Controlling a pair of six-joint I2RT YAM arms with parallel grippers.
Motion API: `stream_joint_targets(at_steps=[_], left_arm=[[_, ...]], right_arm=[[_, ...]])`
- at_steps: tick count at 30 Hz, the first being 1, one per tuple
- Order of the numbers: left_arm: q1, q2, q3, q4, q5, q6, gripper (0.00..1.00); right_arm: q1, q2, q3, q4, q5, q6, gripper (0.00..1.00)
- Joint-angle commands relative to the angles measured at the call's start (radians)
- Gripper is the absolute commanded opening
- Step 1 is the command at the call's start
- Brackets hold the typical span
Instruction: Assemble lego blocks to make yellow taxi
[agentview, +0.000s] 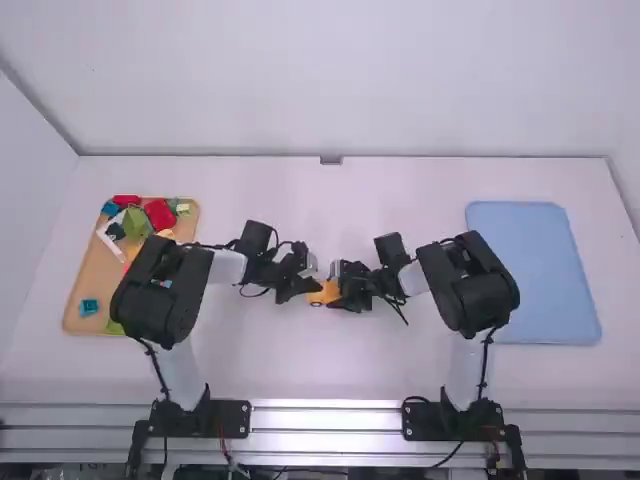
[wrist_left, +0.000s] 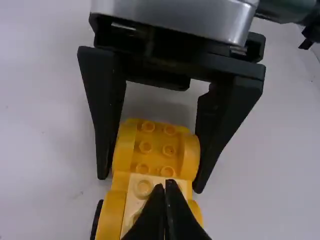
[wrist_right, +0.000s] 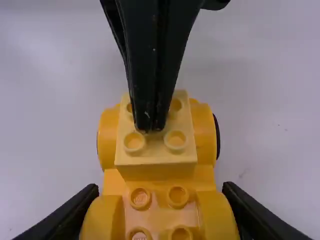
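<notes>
In the high view my left gripper (agentview: 303, 288) and my right gripper (agentview: 343, 292) meet over the yellow car base (agentview: 316, 299) at the table's middle. In the left wrist view my left gripper (wrist_left: 166, 186), fingers pressed together and holding nothing, is over a pale yellow block (wrist_left: 142, 186) on one end of the base. That pale block (wrist_right: 155, 150) sits between the rounded fenders in the right wrist view, the left fingertips at its studs. My right gripper (wrist_right: 159, 192) is shut on the sides of the base's other studded end (wrist_right: 161, 220).
On the left, an orange-brown tray (agentview: 85, 262) holds a red block (agentview: 160, 213), a green block (agentview: 137, 223), a blue block (agentview: 89, 307) and several other pieces. A flat blue tray (agentview: 535, 270) lies on the right.
</notes>
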Motion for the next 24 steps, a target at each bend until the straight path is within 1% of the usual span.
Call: stream_joint_targets(at_steps=[1, 3, 7, 11, 12, 13, 14, 15, 16, 17, 19, 21, 22, 24], left_arm=[[-0.007, 0.023, -0.018, -0.035, -0.185, 0.014, 0.02], [-0.011, -0.003, -0.005, -0.047, -0.163, 0.035, 0.02], [-0.001, -0.118, 0.039, -0.084, -0.088, 0.121, 0.02], [-0.003, -0.217, 0.056, -0.073, -0.158, 0.107, 0.02], [-0.003, -0.239, 0.057, -0.068, -0.193, 0.089, 0.08], [-0.001, -0.248, 0.058, -0.067, -0.209, 0.079, 0.16], [-0.001, -0.266, 0.059, -0.063, -0.249, 0.053, 0.37], [-0.004, -0.277, 0.060, -0.059, -0.277, 0.026, 0.97], [-0.002, -0.292, 0.059, -0.055, -0.314, -0.010, 0.99], [-0.001, -0.306, 0.059, -0.056, -0.355, -0.046, 0.99], [-0.004, -0.314, 0.059, -0.056, -0.382, -0.068, 0.99], [0.000, -0.327, 0.059, -0.056, -0.457, -0.135, 0.99], [0.000, -0.328, 0.059, -0.056, -0.469, -0.145, 0.99], [0.004, -0.336, 0.059, -0.051, -0.493, -0.203, 0.99]], right_arm=[[0.003, -0.022, -0.011, -0.004, -0.003, 0.010, 0.56], [0.003, -0.022, -0.011, -0.003, -0.003, 0.010, 0.56], [0.003, -0.022, -0.011, -0.003, -0.003, 0.010, 0.56], [0.003, -0.022, -0.011, -0.003, -0.003, 0.010, 0.56], [0.003, -0.022, -0.011, -0.003, -0.002, 0.008, 0.57], [0.003, -0.022, -0.011, -0.002, -0.002, 0.007, 0.58], [0.003, -0.022, -0.011, 0.002, 0.003, 0.006, 0.58], [0.003, -0.022, -0.010, 0.005, 0.010, 0.010, 0.62], [0.003, -0.022, -0.010, 0.007, 0.029, 0.010, 0.62], [0.003, -0.022, -0.010, 0.007, 0.048, 0.010, 0.64], [0.003, -0.022, -0.011, 0.006, 0.055, 0.010, 0.66], [0.003, -0.022, -0.010, 0.004, 0.053, 0.010, 0.79], [0.003, -0.023, -0.011, 0.004, 0.053, 0.010, 0.81], [0.000, -0.027, -0.010, 0.004, 0.053, 0.010, 0.94]])
